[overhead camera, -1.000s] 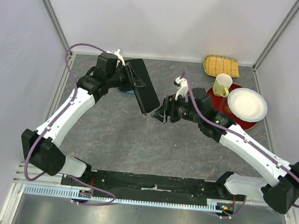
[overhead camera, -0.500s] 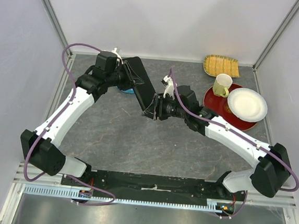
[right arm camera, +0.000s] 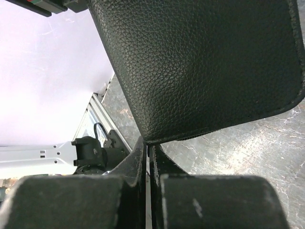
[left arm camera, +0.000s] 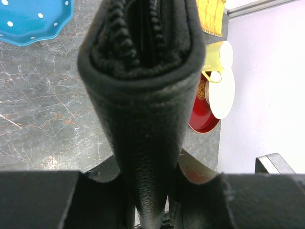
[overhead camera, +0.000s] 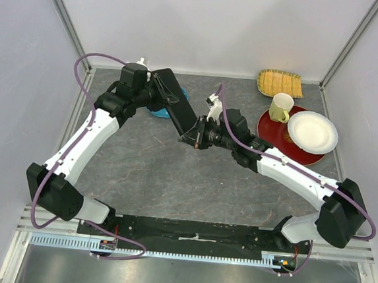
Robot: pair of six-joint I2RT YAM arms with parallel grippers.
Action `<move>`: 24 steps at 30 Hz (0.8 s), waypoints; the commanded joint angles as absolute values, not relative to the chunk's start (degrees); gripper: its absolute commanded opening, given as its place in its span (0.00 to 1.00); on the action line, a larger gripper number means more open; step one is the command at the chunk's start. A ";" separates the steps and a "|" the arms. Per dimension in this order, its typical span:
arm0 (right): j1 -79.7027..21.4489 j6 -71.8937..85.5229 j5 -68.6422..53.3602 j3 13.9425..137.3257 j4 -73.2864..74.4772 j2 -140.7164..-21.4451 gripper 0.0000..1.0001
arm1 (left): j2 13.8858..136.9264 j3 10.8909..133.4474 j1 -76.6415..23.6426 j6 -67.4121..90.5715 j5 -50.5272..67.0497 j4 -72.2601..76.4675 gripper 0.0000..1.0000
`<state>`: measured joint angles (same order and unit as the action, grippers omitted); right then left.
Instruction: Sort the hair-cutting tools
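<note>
The hair-cutting tools themselves I cannot find in any view. What I have is the black zip case, lifted off the grey table and slanting from the upper left toward the centre of the overhead frame. My left gripper clamps its upper end; in the left wrist view the zip edge faces the lens. My right gripper sits at the lower end, jaws closed to a sliver on the case's bottom edge. Beneath the left gripper lies a blue dotted dish. At upper right sit a yellow mug and white plate on a red plate, with a woven mat behind.
</note>
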<state>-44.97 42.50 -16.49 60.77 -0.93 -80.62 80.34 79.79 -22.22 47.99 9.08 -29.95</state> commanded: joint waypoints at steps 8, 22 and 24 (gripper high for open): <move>-45.00 38.59 -11.17 54.06 -0.89 -75.76 0.00 | 85.34 89.73 -19.78 46.32 7.82 -29.18 0.02; -45.00 32.78 -5.98 53.53 6.33 -78.13 0.00 | 85.61 92.28 -16.26 46.85 17.75 -30.06 0.02; -45.00 32.70 -5.19 53.61 6.33 -78.31 0.00 | 85.52 92.63 -16.00 46.85 19.24 -30.06 0.02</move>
